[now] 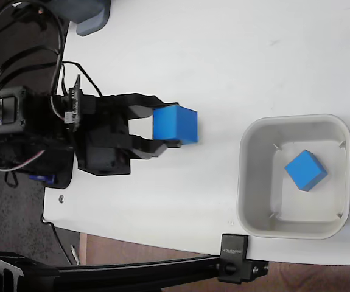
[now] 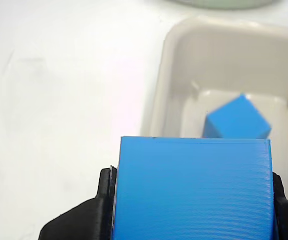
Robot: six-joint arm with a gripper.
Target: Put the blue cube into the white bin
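The fingers (image 1: pixel 157 129) are clamped on a blue cube (image 1: pixel 175 124) above the counter (image 1: pixel 223 55), left of the bin (image 1: pixel 248 182) in the fixed view, which lies well apart and holds a second cube (image 1: pixel 305 170).

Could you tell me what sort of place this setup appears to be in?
Likely a robotics lab bench: a plain white table, a black two-finger gripper clamping a bright-blue cube, and an off-white plastic bin.

The black two-finger gripper (image 1: pixel 162 126) clamps a small bright-blue solid cube (image 1: pixel 175 124) at left of centre over the white table (image 1: pixel 223 55). Well to its right, an off-white square plastic bin (image 1: pixel 248 176) with rounded corners holds a second blue cube (image 1: pixel 305 170).
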